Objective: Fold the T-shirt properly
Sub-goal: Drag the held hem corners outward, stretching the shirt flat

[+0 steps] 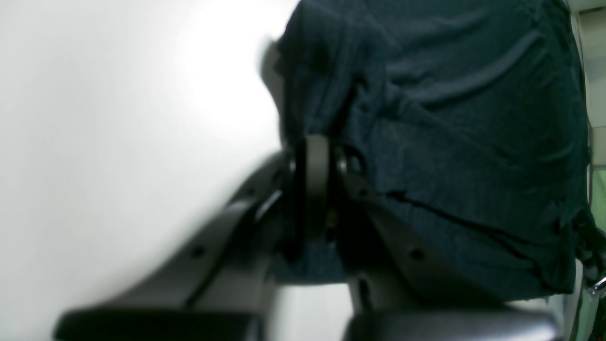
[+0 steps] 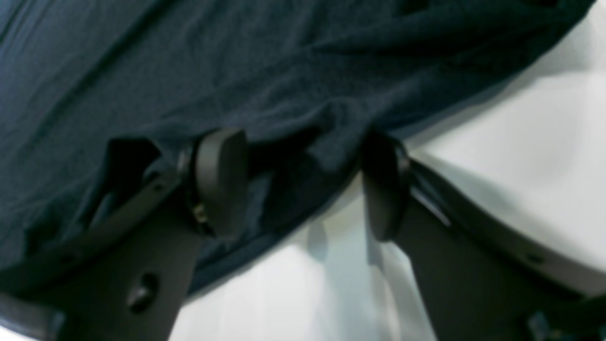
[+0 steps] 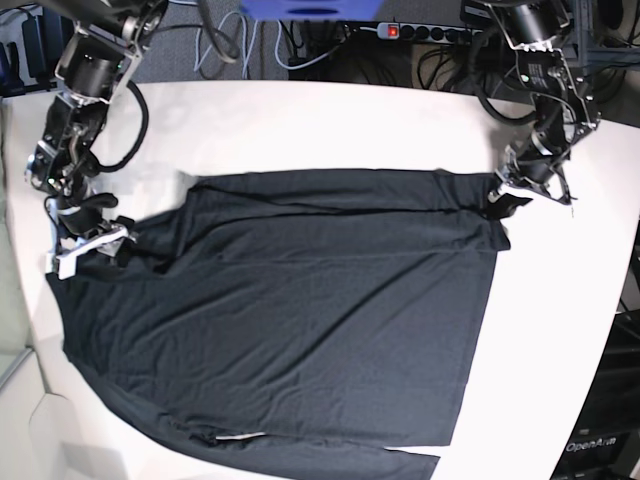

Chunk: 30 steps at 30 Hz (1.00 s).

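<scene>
The black T-shirt (image 3: 300, 310) lies spread flat over the white table (image 3: 330, 120), with some folds along its far edge. My left gripper (image 3: 500, 203) is at the shirt's far right corner. In the left wrist view this gripper (image 1: 315, 189) is shut, with the T-shirt (image 1: 450, 118) pinched between its pads. My right gripper (image 3: 95, 240) stands at the shirt's left edge. Its jaws are wide open in the right wrist view, where the gripper (image 2: 303, 182) straddles a bunched edge of the T-shirt (image 2: 236, 71) without clamping it.
My own blue-and-black base and my arms' cables show at the top of the base view. A dark box (image 3: 600, 440) sits off the table at the bottom right. Bare white table shows beyond the shirt's far edge and to its right.
</scene>
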Available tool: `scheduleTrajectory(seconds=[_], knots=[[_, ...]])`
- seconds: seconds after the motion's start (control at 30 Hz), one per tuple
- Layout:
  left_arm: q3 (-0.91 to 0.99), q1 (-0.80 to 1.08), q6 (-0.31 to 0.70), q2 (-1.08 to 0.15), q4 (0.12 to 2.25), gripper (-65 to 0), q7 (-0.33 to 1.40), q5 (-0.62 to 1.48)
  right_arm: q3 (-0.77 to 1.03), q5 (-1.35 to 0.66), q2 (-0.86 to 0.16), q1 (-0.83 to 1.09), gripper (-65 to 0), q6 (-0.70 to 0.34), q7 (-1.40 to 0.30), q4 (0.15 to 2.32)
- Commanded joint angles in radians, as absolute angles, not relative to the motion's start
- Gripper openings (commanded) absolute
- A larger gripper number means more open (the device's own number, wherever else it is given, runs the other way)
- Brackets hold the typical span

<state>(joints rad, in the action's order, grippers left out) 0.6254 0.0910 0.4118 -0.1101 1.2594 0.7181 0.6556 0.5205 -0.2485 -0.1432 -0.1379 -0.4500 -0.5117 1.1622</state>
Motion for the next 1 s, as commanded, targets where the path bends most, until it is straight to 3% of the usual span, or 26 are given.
scheduleTrajectory(seconds=[0.0,0.3,0.57,0.63,0.97], knots=[[0.624,0.087,0.409,-0.117,1.274,-65.0,0.723,0.648,0.521,-0.254,-0.150,-0.150,-26.7,-0.458,-0.524,1.173],[0.624,0.087,0.409,-0.117,1.276,-65.0,0.723,0.644,0.526,-0.254,-0.148,-0.150,-29.6,-0.458,-0.524,1.173],[0.624,0.088,0.409,-0.125,1.276,-65.0,0.723,0.644,0.527,-0.254,-0.148,-0.154,-56.6,-0.458,-0.524,1.173],[0.622,0.090,0.409,-0.125,1.276,-65.0,0.725,0.644,0.524,-0.251,-0.148,-0.153,-60.2,-0.458,-0.524,1.173],[0.627,0.093,0.409,-0.150,1.276,-65.0,0.762,0.644,0.527,-0.251,-0.176,-0.148,-62.3,-0.458,-0.524,1.175]])
